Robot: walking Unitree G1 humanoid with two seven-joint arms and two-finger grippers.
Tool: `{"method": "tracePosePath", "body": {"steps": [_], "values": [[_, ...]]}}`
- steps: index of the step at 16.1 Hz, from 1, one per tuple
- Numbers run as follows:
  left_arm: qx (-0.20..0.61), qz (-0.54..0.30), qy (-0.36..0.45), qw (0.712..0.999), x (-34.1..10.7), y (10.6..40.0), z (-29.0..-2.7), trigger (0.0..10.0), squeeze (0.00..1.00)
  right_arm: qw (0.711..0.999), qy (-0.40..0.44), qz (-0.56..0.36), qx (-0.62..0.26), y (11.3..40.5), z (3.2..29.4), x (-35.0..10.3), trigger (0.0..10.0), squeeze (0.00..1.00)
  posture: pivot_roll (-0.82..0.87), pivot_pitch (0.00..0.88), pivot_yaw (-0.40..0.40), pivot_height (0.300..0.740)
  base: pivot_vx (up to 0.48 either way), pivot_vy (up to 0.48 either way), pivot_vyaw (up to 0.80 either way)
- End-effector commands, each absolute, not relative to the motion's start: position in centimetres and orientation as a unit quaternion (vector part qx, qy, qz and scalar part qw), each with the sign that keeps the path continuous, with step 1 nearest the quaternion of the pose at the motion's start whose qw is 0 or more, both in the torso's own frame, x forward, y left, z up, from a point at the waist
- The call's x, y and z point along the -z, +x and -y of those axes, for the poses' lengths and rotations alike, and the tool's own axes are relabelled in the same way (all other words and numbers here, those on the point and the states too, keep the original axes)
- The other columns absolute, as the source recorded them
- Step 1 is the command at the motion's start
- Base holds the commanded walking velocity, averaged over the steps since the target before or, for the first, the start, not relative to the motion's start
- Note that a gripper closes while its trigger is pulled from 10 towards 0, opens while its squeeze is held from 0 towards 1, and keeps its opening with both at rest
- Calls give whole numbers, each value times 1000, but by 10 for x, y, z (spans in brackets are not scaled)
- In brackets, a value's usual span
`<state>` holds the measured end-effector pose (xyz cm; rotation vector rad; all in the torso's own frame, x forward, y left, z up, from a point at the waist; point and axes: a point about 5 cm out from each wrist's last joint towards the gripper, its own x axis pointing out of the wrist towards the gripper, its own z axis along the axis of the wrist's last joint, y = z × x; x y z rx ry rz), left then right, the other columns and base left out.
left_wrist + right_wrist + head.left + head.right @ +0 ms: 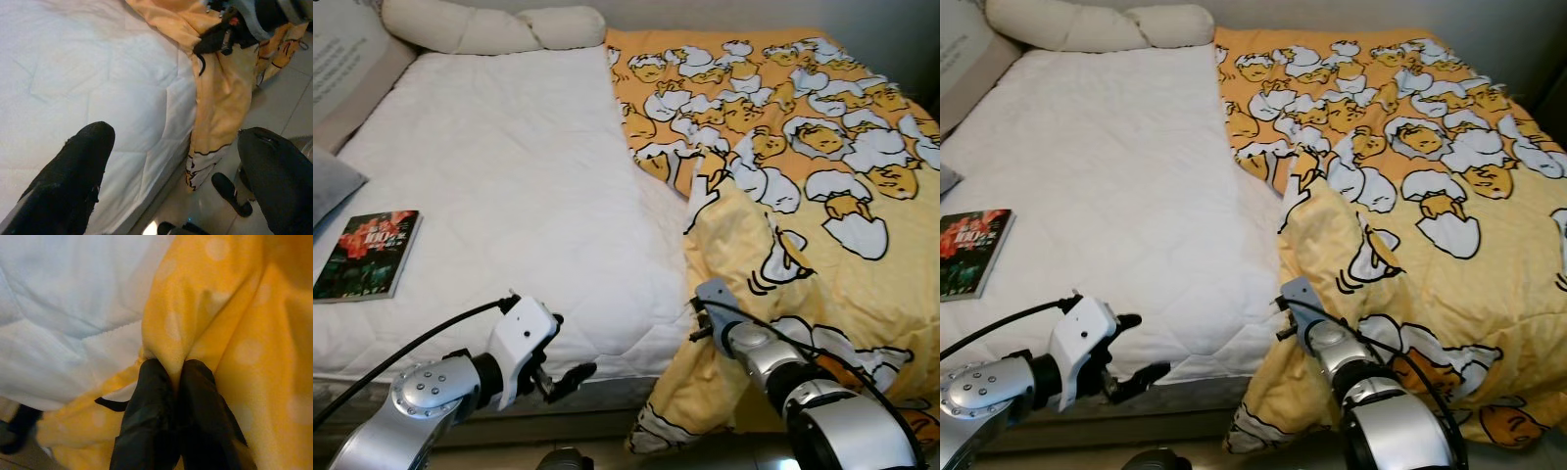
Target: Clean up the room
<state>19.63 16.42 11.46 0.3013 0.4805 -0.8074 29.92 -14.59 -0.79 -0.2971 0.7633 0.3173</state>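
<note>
Right gripper (171, 377) pinching yellow blanket (822, 245), left gripper (570, 377) spread, book (367, 255) apart.

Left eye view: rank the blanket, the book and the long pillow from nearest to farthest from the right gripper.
1. Blanket: pinched in the right gripper, bed's right side.
2. Book: on the bed's left edge.
3. Long pillow: at the far head of the bed.

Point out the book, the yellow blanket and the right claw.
book (367, 255): left eye view, middle of its cover.
yellow blanket (822, 147): left eye view, patterned top spread on the bed.
right claw (173, 382): right wrist view, fingertips pinching a blanket fold.
</note>
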Motion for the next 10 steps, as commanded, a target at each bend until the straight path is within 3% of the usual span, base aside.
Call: {"method": "tracePosePath", "body": {"steps": [1,2,3,5,6,10], "values": [[380,-229,148,884,-115,198,-166,10000,0,914,-129,-353,-155,306,147,1,0,0,192,0,-17,740,0,0,0],[379,-223,148,886,-114,202,-164,10000,0,902,-38,-326,-280,302,138,-5,0,0,169,0,-17,740,0,0,0],[380,-223,145,886,-113,202,-163,10000,0,879,-8,-316,-358,295,135,-6,0,0,159,0,-16,740,0,0,0],[381,-225,145,885,-111,202,-163,10000,0,806,24,-314,-502,270,136,-5,0,0,154,0,-16,740,0,0,0],[381,-225,145,885,-111,202,-164,10000,0,790,32,-315,-525,264,136,-5,0,0,152,0,-14,740,0,0,0],[387,-226,146,882,-110,202,-164,10000,0,673,77,-326,-659,222,132,-13,0,0,146,0,-5,740,0,0,0]]}}
